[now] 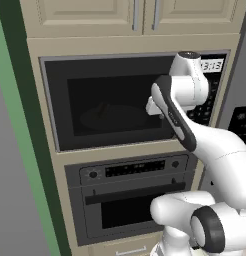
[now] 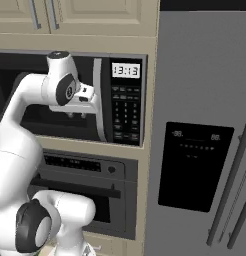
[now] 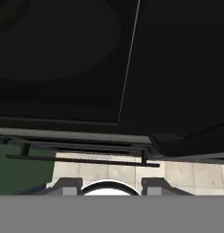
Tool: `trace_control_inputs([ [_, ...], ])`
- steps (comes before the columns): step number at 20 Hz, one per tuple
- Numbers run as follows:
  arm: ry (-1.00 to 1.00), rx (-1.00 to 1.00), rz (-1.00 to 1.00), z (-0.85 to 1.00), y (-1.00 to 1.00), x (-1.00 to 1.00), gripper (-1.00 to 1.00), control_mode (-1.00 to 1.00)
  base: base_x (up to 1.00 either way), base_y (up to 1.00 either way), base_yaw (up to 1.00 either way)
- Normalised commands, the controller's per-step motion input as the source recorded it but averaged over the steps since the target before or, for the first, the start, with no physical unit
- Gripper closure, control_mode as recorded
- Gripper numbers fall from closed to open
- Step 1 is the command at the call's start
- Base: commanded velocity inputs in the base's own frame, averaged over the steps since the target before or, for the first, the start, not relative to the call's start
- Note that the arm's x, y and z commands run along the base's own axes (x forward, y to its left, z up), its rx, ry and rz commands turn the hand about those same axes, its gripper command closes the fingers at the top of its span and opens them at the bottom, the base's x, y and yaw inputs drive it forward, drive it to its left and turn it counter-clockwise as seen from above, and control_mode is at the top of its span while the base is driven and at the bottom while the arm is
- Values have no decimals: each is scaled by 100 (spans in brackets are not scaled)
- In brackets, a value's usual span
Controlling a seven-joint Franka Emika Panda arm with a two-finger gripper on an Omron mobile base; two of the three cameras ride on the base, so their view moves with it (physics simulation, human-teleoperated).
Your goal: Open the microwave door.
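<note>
The pincer (image 2: 84, 102) sits just left of the tall silver handle (image 2: 98, 100) on the right edge of the microwave door (image 1: 110, 102). From the right base view it seems level with the handle's middle, but whether its fingers are spread or clenched cannot be told. The door looks flush with the microwave (image 2: 126, 102), set in the cabinet wall above the oven (image 1: 130, 200). The step in hand appears to be securing the handle. The next move likely calls for a firm hold, then a pull outward along the door's arc, away from the keypad (image 2: 126, 114).
</note>
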Motion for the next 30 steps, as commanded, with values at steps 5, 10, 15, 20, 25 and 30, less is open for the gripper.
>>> trace_control_inputs([
  [5, -23, 0, 0, 0, -2, -32, -100, -100, 0, 0, 0],
  [10, -41, 0, 0, 6, -1, -46, -100, -100, 0, 0, 0],
  [15, -19, 1, 0, 21, -37, -10, -100, -100, 0, 0, 0],
  [20, -3, 0, 0, 19, -43, 0, -100, -100, 0, 0, 0],
  [25, -1, 0, 0, 16, -41, 3, -100, -100, 0, 0, 0],
  [30, -12, 0, 0, 0, -25, 8, -100, -100, 0, 0, 0],
])
